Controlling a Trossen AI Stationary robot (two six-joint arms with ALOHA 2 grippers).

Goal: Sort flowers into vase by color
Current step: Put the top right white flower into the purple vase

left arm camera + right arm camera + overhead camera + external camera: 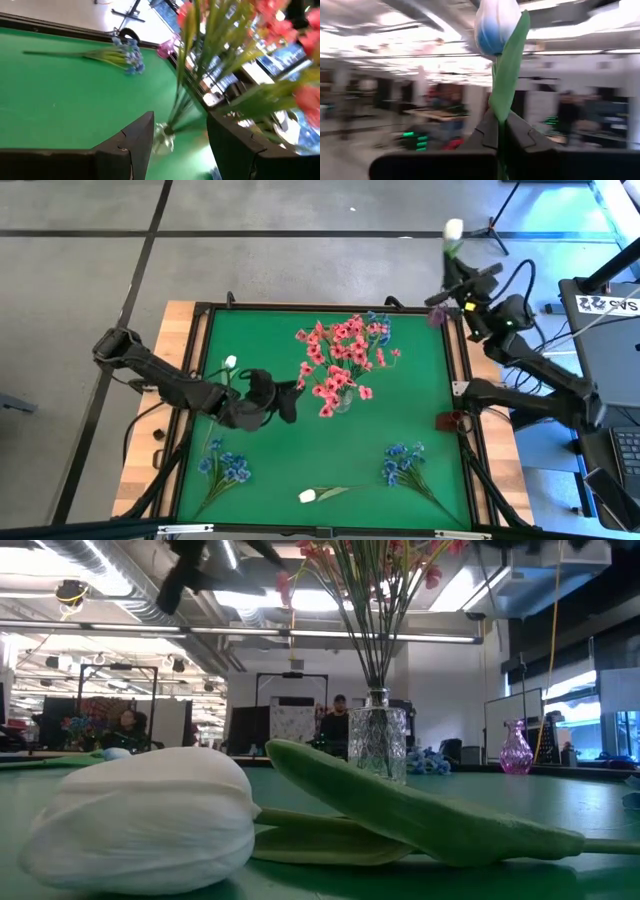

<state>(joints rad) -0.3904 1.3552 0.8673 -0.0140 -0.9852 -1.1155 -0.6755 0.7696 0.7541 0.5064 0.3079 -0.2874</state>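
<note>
A clear glass vase (342, 400) stands mid-table and holds several pink sprigs (340, 350); the low view shows its glass body (377, 743). My left gripper (290, 398) hovers open just left of it, with the vase base (162, 138) beyond the gap between its fingers (180, 145). My right gripper (462, 278) is raised past the table's far right corner, shut on a white bud sprig (453, 228). Three blue sprigs (225, 470) (405, 465) and two white buds (308, 495) (231, 362) lie flat on the mat. My right gripper pinches the white bud sprig's green stem (499, 125) between its two fingers (487, 131), just below the long leaf (509, 75). The sprig is lifted clear of the table. Bud (495, 25) and leaf stick out past the fingertips.
A small pink vase (437, 315) stands at the mat's far right corner, also in the low view (516, 748). A reddish object (452, 421) sits at the right rim. The near white bud (140, 820) and its leaf (420, 805) fill the low view. People show in the room behind.
</note>
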